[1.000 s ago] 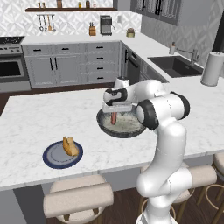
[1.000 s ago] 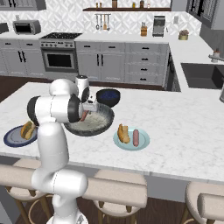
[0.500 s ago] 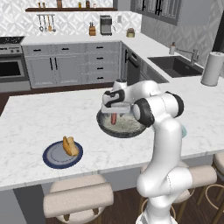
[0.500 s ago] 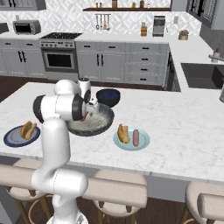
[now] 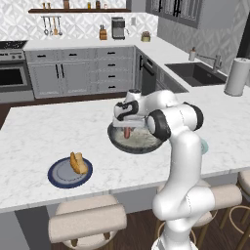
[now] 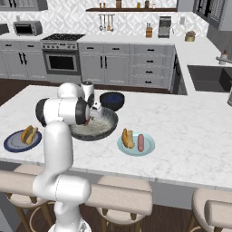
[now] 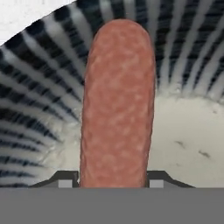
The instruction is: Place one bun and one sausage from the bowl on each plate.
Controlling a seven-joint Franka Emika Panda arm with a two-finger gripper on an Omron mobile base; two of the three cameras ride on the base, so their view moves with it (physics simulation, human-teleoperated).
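Note:
My gripper (image 5: 128, 126) is shut on a reddish sausage (image 5: 127, 132) that lies inside the wide dark grey bowl (image 5: 146, 145). In the hand view the sausage (image 7: 117, 105) rises between my fingertips (image 7: 65, 178), with the bowl's ribbed wall (image 7: 39, 100) and pale speckled floor behind it. The navy plate (image 5: 59, 177) lies to the front left and holds a bun (image 5: 78, 162). On the pale teal plate (image 6: 136, 149), right of the bowl (image 6: 102, 129), a bun (image 6: 128, 138) and a sausage (image 6: 140, 142) lie side by side.
A smaller dark blue bowl (image 6: 112, 100) stands just behind the grey bowl. Stools (image 5: 88, 222) line the island's near edge. White marble counter (image 5: 53, 132) spreads between the bowl and the navy plate. A sink (image 5: 195, 73) and a paper towel roll (image 5: 237, 76) are far right.
The arm's elbow has shifted a little. The gripper stays over the bowl with the sausage held in it.

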